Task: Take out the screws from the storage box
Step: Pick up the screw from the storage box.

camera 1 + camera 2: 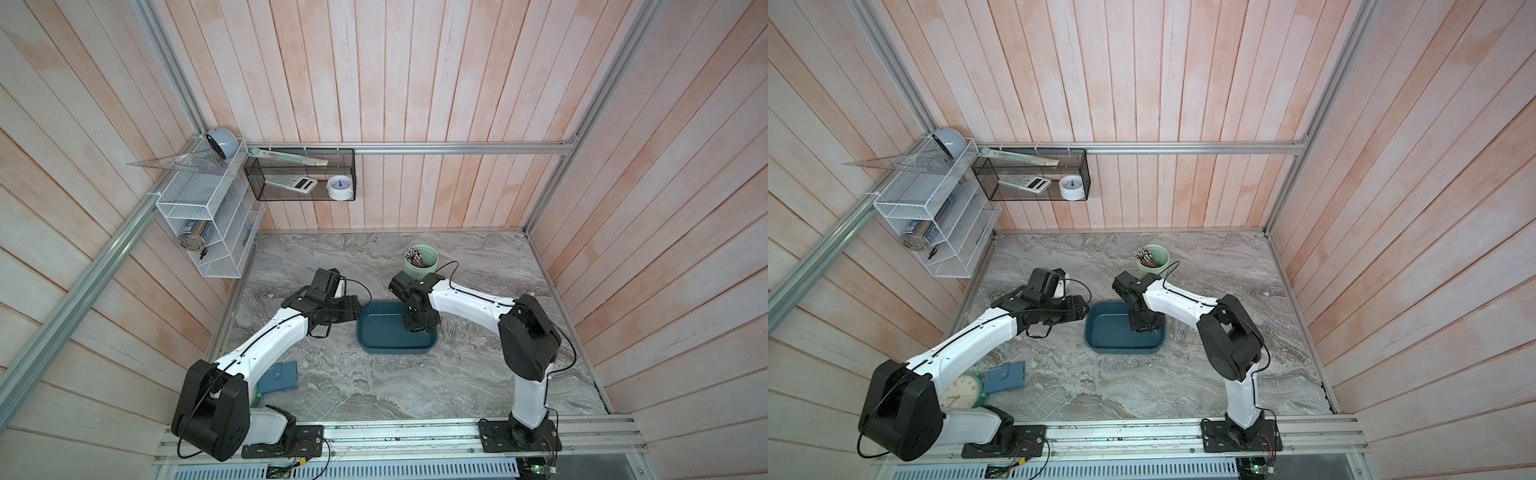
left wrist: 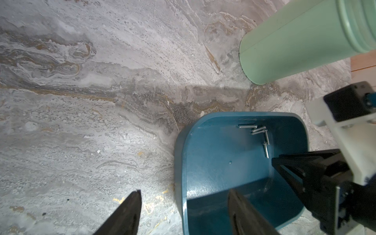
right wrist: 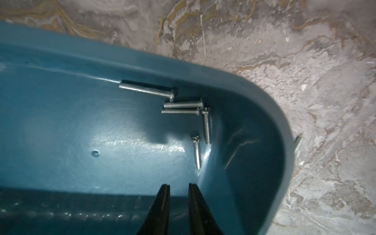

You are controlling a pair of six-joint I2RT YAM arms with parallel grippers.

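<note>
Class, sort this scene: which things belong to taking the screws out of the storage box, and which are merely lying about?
Job in hand:
screws; storage box.

Lying about:
green cup; blue-grey case; green alarm clock; calculator; small white clock.

Screws (image 1: 451, 330) outside storage box (image 1: 395, 350) too small to count; clock (image 1: 962, 390) half behind left arm (image 1: 967, 345).

Upright on grey marbled tabletop (image 1: 374, 386): pale green cylindrical cup (image 1: 424, 267) holding brownish-grey pencil-like sticks (image 1: 413, 254). Well apart, lying flat: small blue-grey case (image 1: 279, 376).
</note>
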